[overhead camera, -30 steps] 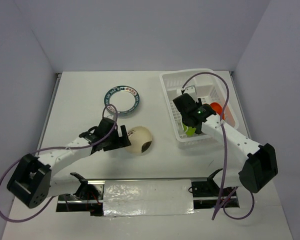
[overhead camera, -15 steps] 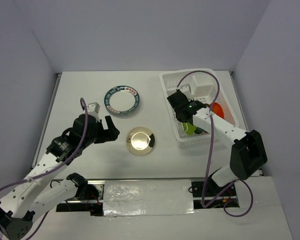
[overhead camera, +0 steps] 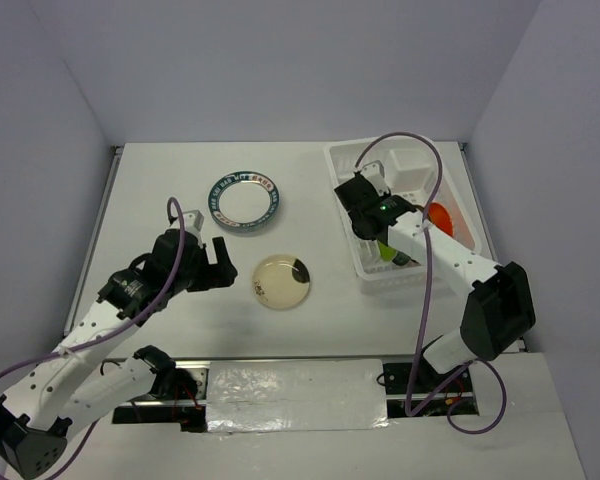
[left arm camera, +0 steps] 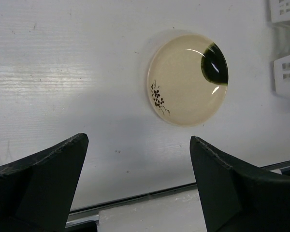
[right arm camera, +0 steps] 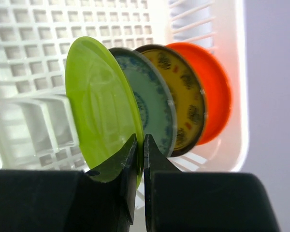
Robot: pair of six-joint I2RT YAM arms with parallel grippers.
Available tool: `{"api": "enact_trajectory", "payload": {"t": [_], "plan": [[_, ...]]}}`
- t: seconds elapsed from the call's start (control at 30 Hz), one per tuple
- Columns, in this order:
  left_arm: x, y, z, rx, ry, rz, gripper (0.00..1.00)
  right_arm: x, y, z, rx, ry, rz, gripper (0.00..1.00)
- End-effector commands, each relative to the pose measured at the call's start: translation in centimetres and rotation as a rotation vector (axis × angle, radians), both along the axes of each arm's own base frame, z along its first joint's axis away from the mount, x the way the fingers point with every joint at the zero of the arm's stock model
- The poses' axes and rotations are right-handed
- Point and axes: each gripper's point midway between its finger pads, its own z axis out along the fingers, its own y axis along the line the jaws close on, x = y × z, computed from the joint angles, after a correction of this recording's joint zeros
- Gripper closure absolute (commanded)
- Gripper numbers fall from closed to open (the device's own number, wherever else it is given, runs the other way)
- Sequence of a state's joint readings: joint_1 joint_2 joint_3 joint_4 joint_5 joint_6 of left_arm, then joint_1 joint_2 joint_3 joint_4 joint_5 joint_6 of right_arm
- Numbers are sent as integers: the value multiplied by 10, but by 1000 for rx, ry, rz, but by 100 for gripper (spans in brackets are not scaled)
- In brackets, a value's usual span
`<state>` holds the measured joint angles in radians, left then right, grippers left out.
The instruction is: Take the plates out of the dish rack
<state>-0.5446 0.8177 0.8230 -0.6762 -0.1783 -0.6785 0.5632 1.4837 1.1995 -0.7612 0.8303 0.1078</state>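
The white dish rack (overhead camera: 414, 165) stands at the back right. In the right wrist view it (right arm camera: 34, 29) holds several plates on edge: lime green (right arm camera: 99, 104), pale blue-patterned (right arm camera: 152, 108), yellow patterned (right arm camera: 183, 96) and orange-red (right arm camera: 215, 92). My right gripper (right arm camera: 140, 159) is shut on the lime green plate's rim; it also shows in the top view (overhead camera: 372, 232). A cream plate with dark drawing (overhead camera: 281, 282) lies flat on the table, also in the left wrist view (left arm camera: 187, 77). The teal-rimmed plate (overhead camera: 244, 200) lies behind it. My left gripper (overhead camera: 223, 264) is open and empty, left of the cream plate.
The table's front edge has a metal rail and silver tape (overhead camera: 295, 385). The rack's corner (left arm camera: 286, 53) shows at the right of the left wrist view. Grey walls enclose the table on three sides.
The left arm rose away from the cream plate, which lies flat, and drew back slightly left. The right gripper moved deeper into the rack and closed on the lime green plate.
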Motion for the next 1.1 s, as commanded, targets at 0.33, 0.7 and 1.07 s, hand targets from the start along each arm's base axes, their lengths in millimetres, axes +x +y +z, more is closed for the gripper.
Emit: {"api": "enact_trajectory", "payload": {"t": [0.33,0.7,1.07], "plan": [[8,-19,62,-96,-144,-88,0,-22,-13,137,34,-316,-85,100],[8,-107,159,-443,-402,-497,7,-109,166,173,1019,-169,766,100],[20,-122,151,-451,-358,-509,87,-146,211,188,1304,-110,993,100]]}}
